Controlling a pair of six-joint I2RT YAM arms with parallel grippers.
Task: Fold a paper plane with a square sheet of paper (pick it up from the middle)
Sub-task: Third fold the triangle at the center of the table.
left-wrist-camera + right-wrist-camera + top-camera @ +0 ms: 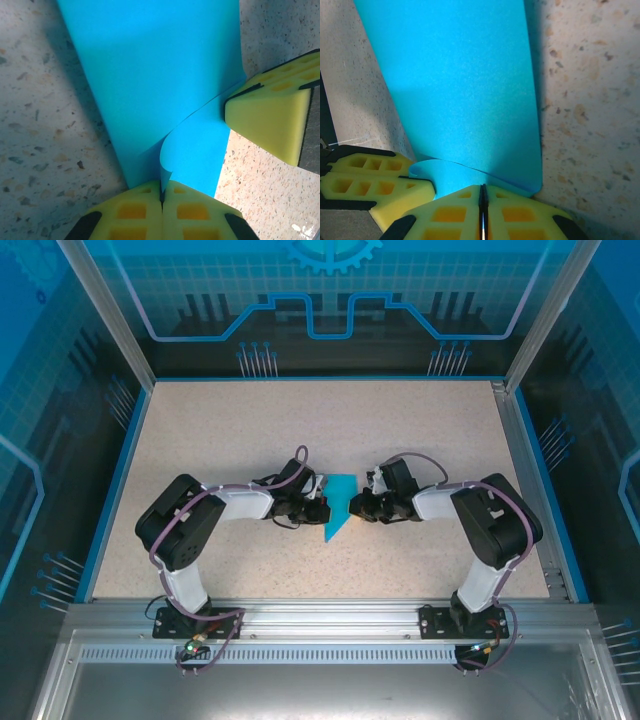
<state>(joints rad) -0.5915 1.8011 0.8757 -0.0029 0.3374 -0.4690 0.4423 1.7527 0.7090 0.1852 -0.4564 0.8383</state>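
The teal-blue paper [338, 508] lies mid-table, folded into a long triangle whose tip points toward the near edge. In the left wrist view, the paper [150, 75] has a curled flap rising into my left gripper [161, 192], which is shut on it. My right gripper [482, 192] is shut, its tips resting on the paper [455, 90] just below a raised fold; no paper shows between its jaws. Both grippers, left [320, 510] and right [358, 506], meet at the paper from opposite sides. The right gripper's yellow fingers [265, 115] touch the paper's right edge.
The speckled beige table [250, 430] is bordered by a blue rim and a metal frame with glass walls. The left gripper's yellow fingers [372, 187] sit close beside the right gripper. Bare table lies beyond the paper.
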